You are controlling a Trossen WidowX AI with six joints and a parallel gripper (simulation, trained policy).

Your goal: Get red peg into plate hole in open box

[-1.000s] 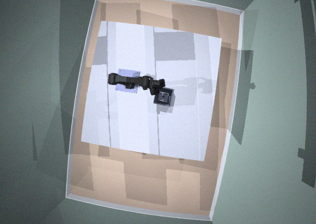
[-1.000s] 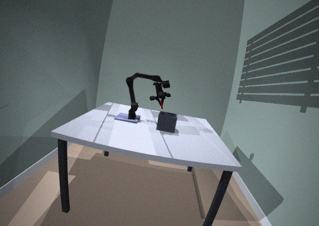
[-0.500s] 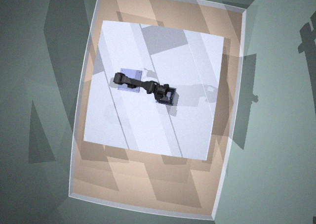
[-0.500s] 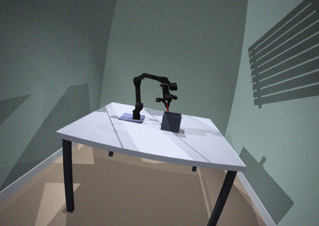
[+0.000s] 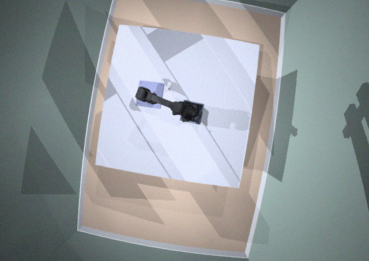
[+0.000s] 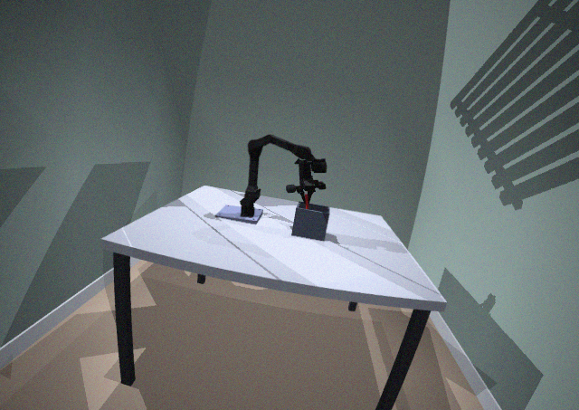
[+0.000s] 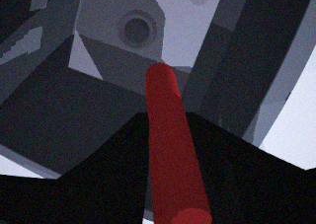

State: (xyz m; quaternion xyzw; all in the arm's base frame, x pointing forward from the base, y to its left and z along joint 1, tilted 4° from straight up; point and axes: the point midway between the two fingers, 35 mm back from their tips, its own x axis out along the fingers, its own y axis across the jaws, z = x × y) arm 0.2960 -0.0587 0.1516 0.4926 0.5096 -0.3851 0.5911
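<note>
1 red peg [image 6: 307, 201] [image 7: 170, 145], cylindrical; clasped between the 2 dark fingers of the gripper [image 5: 189, 112] [image 6: 306, 203] [image 7: 168, 115], which stand narrow upon it. Near upright in the exterior view, its lower part out of sight behind the box's near wall; hidden from above.

1 open box [image 5: 201, 115] [image 6: 309, 223] [image 7: 74, 101], dark grey, square; standing on the white table [image 5: 149, 163] [image 6: 210, 256], right of the arm's base plate [image 5: 159, 87] [image 6: 229, 211]. Gripper over its opening.

1 pale plate [image 7: 185, 32], at the bottom of the box, with 1 round hole [image 7: 136, 31]. Peg outside the hole, its free end apart from it in the wrist view; exact height above the plate cannot be told.

1 black arm [image 5: 162, 101] [image 6: 252, 166], mounted at left, arched rightward, gripper pointing down.
</note>
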